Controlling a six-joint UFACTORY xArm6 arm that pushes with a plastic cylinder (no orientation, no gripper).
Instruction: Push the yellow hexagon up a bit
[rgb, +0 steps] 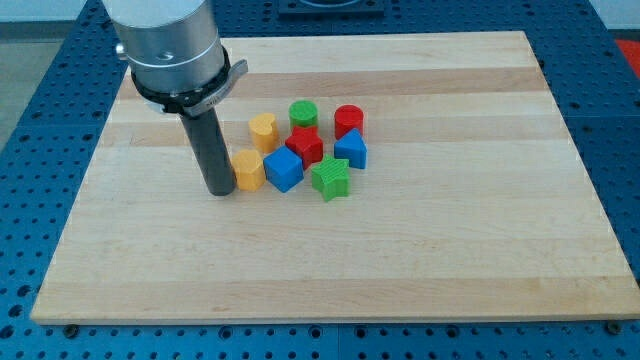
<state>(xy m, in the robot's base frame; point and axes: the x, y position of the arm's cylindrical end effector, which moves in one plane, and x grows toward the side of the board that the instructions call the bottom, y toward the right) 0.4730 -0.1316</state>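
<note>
The yellow hexagon (248, 170) lies left of centre on the wooden board (420, 260), at the left end of a cluster of blocks. My tip (220, 190) rests on the board right at the hexagon's left side, touching or nearly touching it. A yellow heart-like block (263, 130) sits just above the hexagon. A blue cube (284, 169) touches the hexagon's right side.
The cluster also holds a green cylinder (303, 113), a red cylinder (348, 121), a red star-like block (305, 144), a blue block (351, 149) and a green star (330, 179). The board lies on a blue perforated table (40, 150).
</note>
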